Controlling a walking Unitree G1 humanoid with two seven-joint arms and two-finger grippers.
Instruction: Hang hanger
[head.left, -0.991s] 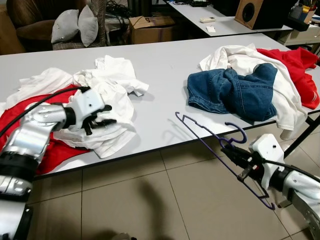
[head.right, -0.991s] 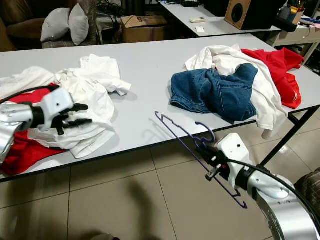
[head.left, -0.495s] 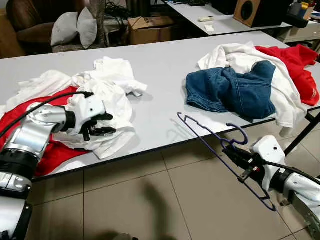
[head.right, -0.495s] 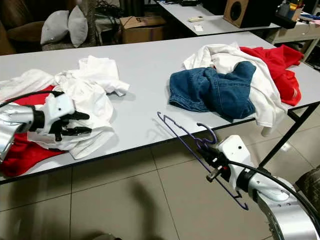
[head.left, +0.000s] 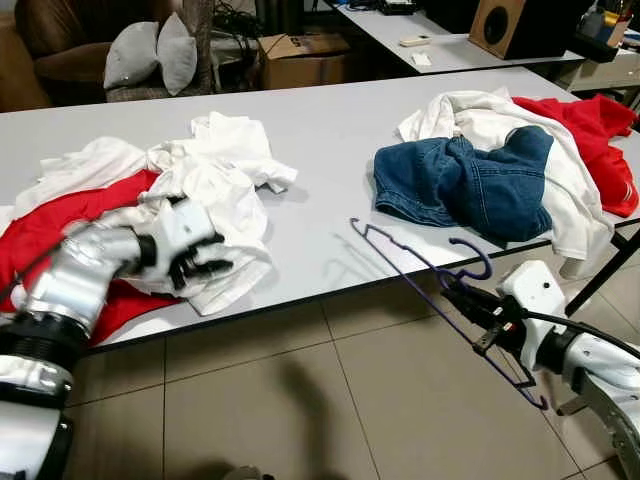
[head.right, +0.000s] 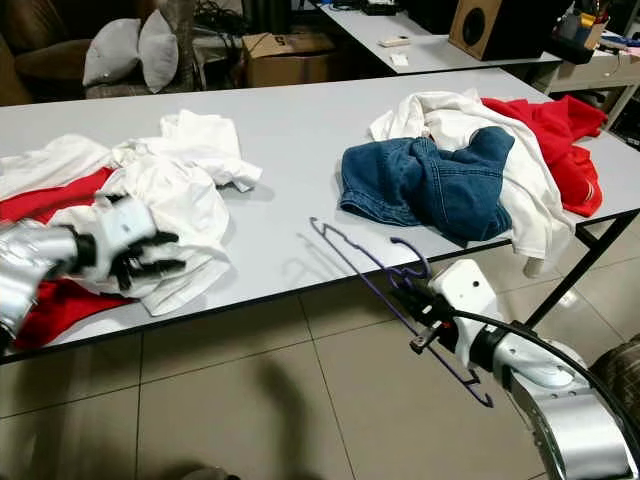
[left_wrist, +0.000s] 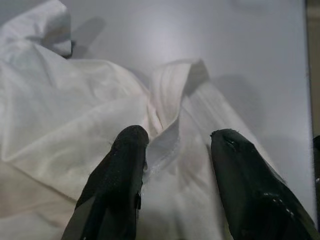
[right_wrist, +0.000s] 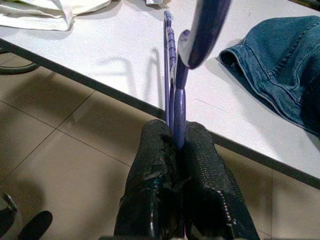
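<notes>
At nine o'clock my left gripper hovers agape over the crumpled white cotton shirt; it may snag two layers. At four o'clock my right gripper pinches the thin purple wire hanger off the grey table edge; it could twist loose.

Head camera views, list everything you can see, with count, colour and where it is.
Hanger: one, purple, held at the table's near edge.
White shirts: a pile, table's left part.
Red garment: one, under that pile.
Jeans: one, blue, table's right part.
White garment: one, behind the jeans.
Red cloth: one, far right.
Tables: two, grey, one of them behind at the right.
Cardboard box: one, brown, behind the table.
Cushions: two, grey, behind.
Left gripper: open over the white shirts.
Right gripper: shut on the hanger.
</notes>
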